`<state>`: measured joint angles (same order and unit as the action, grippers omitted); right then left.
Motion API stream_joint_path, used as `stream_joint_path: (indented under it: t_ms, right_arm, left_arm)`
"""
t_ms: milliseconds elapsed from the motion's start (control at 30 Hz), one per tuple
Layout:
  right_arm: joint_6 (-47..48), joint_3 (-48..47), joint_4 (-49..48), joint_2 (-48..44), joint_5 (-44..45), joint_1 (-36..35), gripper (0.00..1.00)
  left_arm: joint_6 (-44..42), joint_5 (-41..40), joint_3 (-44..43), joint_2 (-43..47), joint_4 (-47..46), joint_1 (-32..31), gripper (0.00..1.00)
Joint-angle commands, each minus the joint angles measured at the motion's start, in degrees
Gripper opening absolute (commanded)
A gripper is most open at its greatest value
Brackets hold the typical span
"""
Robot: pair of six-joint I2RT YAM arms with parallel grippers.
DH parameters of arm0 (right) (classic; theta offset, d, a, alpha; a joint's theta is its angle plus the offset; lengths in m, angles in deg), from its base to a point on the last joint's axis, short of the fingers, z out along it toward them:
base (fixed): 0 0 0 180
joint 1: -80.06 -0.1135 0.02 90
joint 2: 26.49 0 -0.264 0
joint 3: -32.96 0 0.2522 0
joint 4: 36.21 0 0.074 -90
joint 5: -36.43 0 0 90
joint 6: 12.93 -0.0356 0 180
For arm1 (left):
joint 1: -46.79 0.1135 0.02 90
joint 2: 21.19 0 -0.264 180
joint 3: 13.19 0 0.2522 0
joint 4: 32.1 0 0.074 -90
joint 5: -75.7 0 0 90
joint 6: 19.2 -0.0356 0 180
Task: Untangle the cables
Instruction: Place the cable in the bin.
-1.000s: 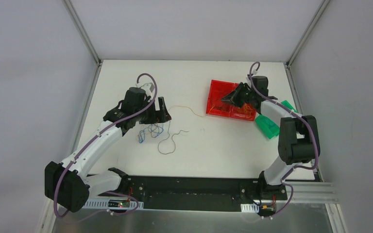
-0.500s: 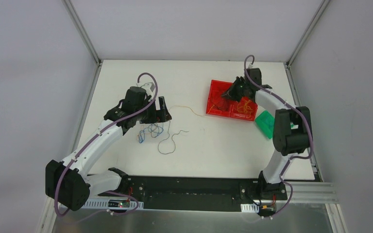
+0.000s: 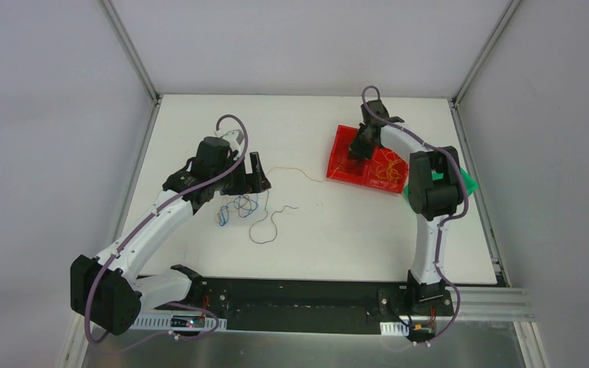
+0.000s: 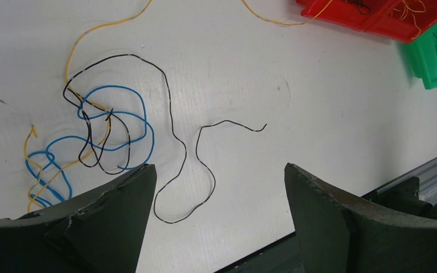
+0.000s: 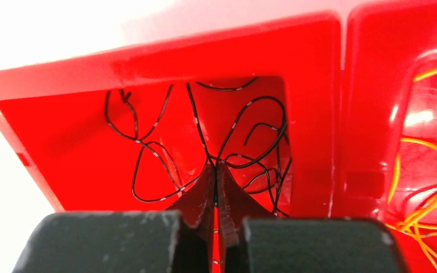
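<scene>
**A:** What is worrying you here?

**B:** Your right jaws are pressing tight together among the black wires [image 5: 165,151] in the red bin [image 5: 62,119], left compartment. I cannot tell whether a strand is pinched. If one is, lifting could be dragging it back out.

**A:** And the left side?

**B:** The yellow strand [image 4: 279,24] is running from the cables [image 4: 91,142], knotted left of centre on the worktop [image 4: 318,114], right to that bin. A tug there risks shifting the bin.

**A:** And the arms?

**B:** Your left jaws are hanging wide open and empty over the knot. Your right arm is reaching far, with the wrist pitching down.
</scene>
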<state>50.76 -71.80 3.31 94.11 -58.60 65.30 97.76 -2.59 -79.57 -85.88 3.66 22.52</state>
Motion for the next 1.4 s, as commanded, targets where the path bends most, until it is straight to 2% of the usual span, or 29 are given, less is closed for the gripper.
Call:
stream_joint_path:
  t_ms: [0, 133, 333, 467, 733, 900, 1200, 1367]
  right_arm:
    - [3.00, -1.92, 6.79, 1.19, 9.25, -2.07, 0.00]
    - [4.12, -2.27, 7.11, -1.27, 10.17, -2.96, 0.00]
    - [7.35, -9.22, 12.83, -2.68, 14.38, -4.78, 0.00]
    - [7.99, -11.09, 13.57, -3.57, 14.07, -5.01, 0.16]
    - [8.57, -17.28, 18.11, -4.32, 15.64, -5.03, 0.31]
    - [9.06, -18.13, 19.72, -7.33, 16.43, -5.09, 0.48]
    - [10.92, -16.34, 19.50, -13.71, 14.89, -5.78, 0.92]
    - [12.86, -15.57, 18.71, -16.93, 13.34, -6.83, 0.95]
  left_arm:
    - [-0.15, 0.17, -0.64, 1.14, 0.15, 0.54, 0.86]
    - [-0.15, 0.54, -0.91, 0.58, 0.15, 0.54, 0.86]
    - [-0.07, 0.47, -0.71, 1.57, 0.41, 0.54, 0.86]
    - [0.02, 0.49, -0.47, 2.10, 0.63, 0.54, 0.86]
    - [-0.16, 0.63, -0.46, 2.09, 1.11, 0.54, 0.87]
    - [-0.15, 0.50, -0.59, 2.02, 1.14, 0.54, 0.87]
    - [-0.54, -0.33, -0.59, 2.89, 2.10, 0.54, 0.87]
    - [-1.02, -1.22, -0.95, 3.74, 3.32, 0.54, 0.88]
